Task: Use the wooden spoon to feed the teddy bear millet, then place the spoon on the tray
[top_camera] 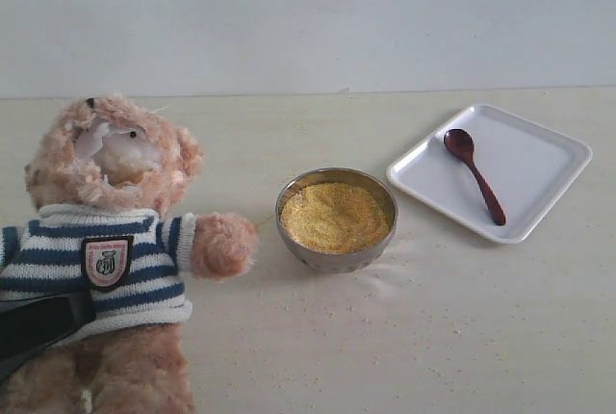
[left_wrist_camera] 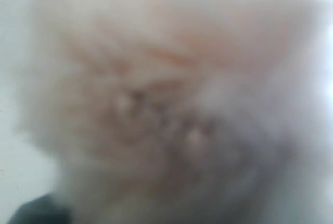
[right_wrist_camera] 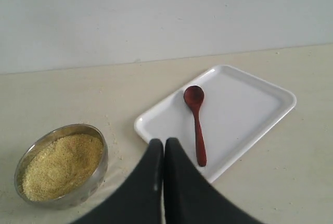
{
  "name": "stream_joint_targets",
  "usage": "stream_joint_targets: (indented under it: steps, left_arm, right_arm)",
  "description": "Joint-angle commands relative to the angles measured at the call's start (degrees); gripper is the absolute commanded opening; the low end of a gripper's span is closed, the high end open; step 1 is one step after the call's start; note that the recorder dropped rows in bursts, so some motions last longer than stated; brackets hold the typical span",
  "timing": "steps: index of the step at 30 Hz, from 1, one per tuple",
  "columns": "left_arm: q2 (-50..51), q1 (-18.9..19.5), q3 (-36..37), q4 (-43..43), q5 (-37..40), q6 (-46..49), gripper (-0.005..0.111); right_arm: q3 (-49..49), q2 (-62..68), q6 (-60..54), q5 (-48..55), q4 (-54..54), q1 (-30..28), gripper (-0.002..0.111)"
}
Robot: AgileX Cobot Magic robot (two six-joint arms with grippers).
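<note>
A: Since the small dark reddish-brown wooden spoon point(top_camera: 474, 175) lies flat in the white rectangular tray point(top_camera: 549, 159), near the tabletop's point(top_camera: 433, 337) far right corner, is the job finished?

B: The last step looks met, I'd say. Whether the fluffy light-brown teddy bear point(top_camera: 135, 241) in the striped sweater, sitting at the left edge, got fed, nothing here proves. Stray grains around the small round metal bowl point(top_camera: 332, 260) hint at scooping. The golden-yellow millet point(top_camera: 333, 217) fills that bowl mid-tabletop.

A: And the arms?

B: The right fingers point(right_wrist_camera: 151, 182) are pressed together on nothing, held high and away from the tray, apart from the spoon. The black left arm point(top_camera: 38, 327) lies across the bear's belly. Its camera sees only blurred fur, so I cannot tell whether the left fingers are clenched or released.
</note>
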Motion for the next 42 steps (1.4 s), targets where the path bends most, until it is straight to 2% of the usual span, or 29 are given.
stream_joint_targets:
  steps: [1, 11, 16, 19, 24, 42]
  left_arm:
    - [-0.01, 0.17, 0.31, -0.74, 1.47, 0.44, 0.005]
    - [-0.01, 0.17, 0.31, -0.74, 1.37, 0.44, 0.005]
    - [-0.01, 0.17, 0.31, -0.74, 1.37, 0.44, 0.005]
    - [-0.01, 0.17, 0.31, -0.74, 1.37, 0.44, 0.005]
    - [-0.01, 0.17, 0.31, -0.74, 1.37, 0.44, 0.005]
    - [-0.01, 0.17, 0.31, -0.74, 1.48, 0.44, 0.005]
  right_arm:
    - [0.28, -6.57, 0.11, 3.36, -0.04, -0.29, 0.0]
    - [1.91, -13.9, -0.01, 3.84, -0.67, -0.29, 0.0]
    - [10.15, -26.22, 0.09, 2.67, -1.02, -0.29, 0.0]
    - [15.24, -31.79, -4.19, 1.86, -1.13, -0.29, 0.0]
    - [20.88, -31.79, -12.15, -3.14, 3.55, -0.29, 0.0]
    - [20.88, -31.79, -12.28, -2.58, 3.55, -0.29, 0.0]
